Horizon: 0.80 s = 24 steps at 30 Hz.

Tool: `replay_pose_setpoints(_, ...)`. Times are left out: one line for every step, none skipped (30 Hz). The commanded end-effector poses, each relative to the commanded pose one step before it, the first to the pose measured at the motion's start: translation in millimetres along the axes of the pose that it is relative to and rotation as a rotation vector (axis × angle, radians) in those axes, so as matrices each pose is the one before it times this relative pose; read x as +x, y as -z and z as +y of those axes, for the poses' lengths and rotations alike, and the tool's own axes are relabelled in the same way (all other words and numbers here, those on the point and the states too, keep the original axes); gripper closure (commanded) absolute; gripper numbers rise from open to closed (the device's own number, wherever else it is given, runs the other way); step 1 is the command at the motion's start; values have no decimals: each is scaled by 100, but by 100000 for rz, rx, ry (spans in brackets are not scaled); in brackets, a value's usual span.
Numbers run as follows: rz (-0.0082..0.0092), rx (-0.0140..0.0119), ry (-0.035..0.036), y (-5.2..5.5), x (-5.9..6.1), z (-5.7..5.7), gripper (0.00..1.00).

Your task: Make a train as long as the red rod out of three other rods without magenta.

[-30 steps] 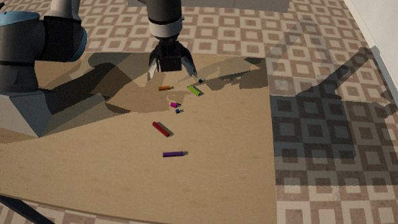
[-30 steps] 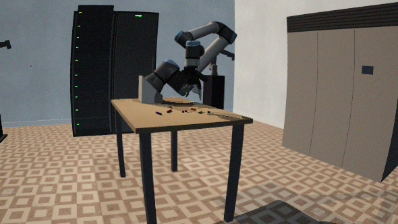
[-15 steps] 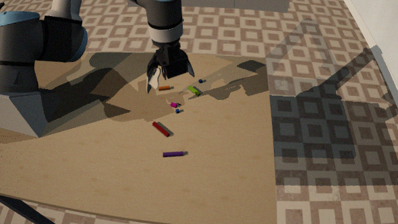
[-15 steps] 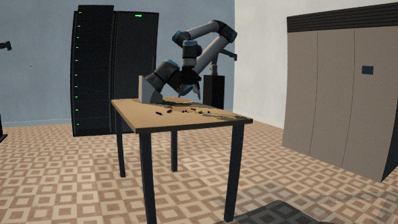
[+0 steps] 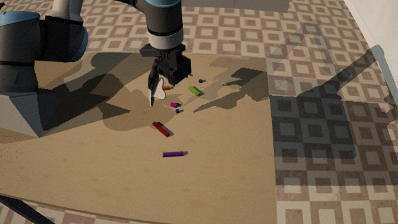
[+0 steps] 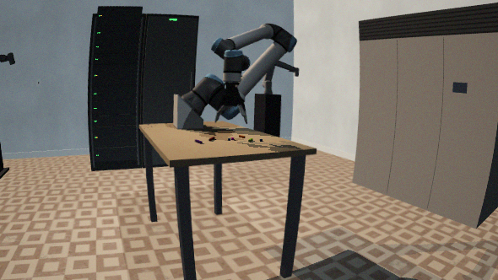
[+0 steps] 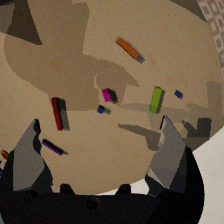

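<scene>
The red rod (image 5: 160,129) lies flat near the middle of the wooden table, and it also shows in the wrist view (image 7: 56,113). A purple rod (image 5: 173,154) lies nearer the front. A magenta rod (image 5: 174,104) and a small blue rod (image 5: 177,110) sit close together. An orange rod (image 5: 166,88), a lime rod (image 5: 194,90) and a second blue rod (image 5: 200,81) lie farther back. My gripper (image 5: 156,96) hangs open and empty above the table, just left of the orange rod. In the wrist view, the open fingers frame the magenta rod (image 7: 106,95), blue rod (image 7: 101,109) and lime rod (image 7: 156,99).
The arm's grey base block (image 6: 186,115) stands at the table's back left corner. The table's right edge (image 5: 272,135) drops to the checkered floor. A black server cabinet (image 6: 143,84) and a beige cupboard (image 6: 426,122) stand away from the table.
</scene>
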<state>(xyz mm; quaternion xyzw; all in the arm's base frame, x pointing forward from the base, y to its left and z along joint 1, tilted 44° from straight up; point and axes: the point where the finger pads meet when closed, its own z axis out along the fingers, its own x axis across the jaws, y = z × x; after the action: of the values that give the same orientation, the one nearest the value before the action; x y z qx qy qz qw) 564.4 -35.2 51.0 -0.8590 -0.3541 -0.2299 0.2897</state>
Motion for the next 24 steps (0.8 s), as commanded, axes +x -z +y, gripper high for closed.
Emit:
replay_pose_setpoints(657,615,16378,34,-998,789,0)
replay_pose_setpoints(3,2,2895,-3,-209,107,0)
replay_pose_setpoints(3,2,2770,-3,-203,97,0)
replay_pose_setpoints(3,2,2855,-3,-213,95,0)
replay_pose_setpoints(4,2,2862,-3,-216,90,0)
replay_pose_setpoints(4,2,2860,-3,-219,85,0)
replay_pose_setpoints(4,2,2861,-4,-221,79,0)
replay_pose_setpoints(5,2,2860,-4,-224,74,0)
replay_pose_setpoints(5,1,2861,-4,-226,68,0)
replay_pose_setpoints(5,1,2755,-4,-220,60,0)
replay_pose_setpoints(5,1,2583,-4,-208,51,0)
replay_pose_setpoints(5,1,2405,-4,-195,43,0)
replay_pose_setpoints(5,1,2224,-4,-181,36,0)
replay_pose_setpoints(0,0,0,0,0,0,0)
replay_pose_setpoints(0,0,0,0,0,0,0)
replay_pose_setpoints(4,1,2041,-4,-167,30,0)
replay_pose_setpoints(4,1,1856,-3,-152,24,0)
replay_pose_setpoints(4,0,1671,-3,-138,20,0)
replay_pose_setpoints(3,0,1488,-3,-123,16,0)
replay_pose_setpoints(3,0,1308,-3,-108,12,0)
replay_pose_setpoints(3,0,1132,-2,-94,9,0)
replay_pose_setpoints(2,0,962,-2,-80,7,0)
replay_pose_setpoints(2,0,801,-2,-66,5,0)
replay_pose_setpoints(2,0,648,-1,-54,4,0)
